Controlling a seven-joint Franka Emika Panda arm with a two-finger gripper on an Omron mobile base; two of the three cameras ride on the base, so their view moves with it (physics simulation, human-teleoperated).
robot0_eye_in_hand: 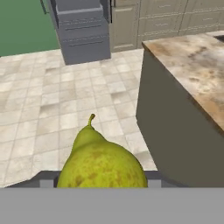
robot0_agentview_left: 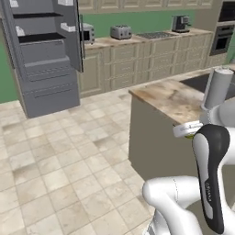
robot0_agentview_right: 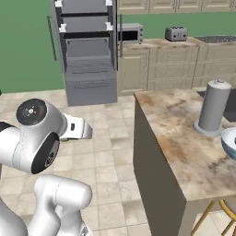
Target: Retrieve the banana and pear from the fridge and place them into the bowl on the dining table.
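The pear point(robot0_eye_in_hand: 101, 164) is gripped in the pincer point(robot0_eye_in_hand: 101, 183), well short of the worktop point(robot0_agentview_right: 184, 138); could easily be clipped on the slab's edge; bowl point(robot0_agentview_right: 229, 143) sits far across.

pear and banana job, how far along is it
Done: the pear is out of the fridge, whose doors stand open. In hand: it sits between the jaws, over the floor beside the dining table. Left: put it in the bowl. Whether the banana is in the bowl can't be told.
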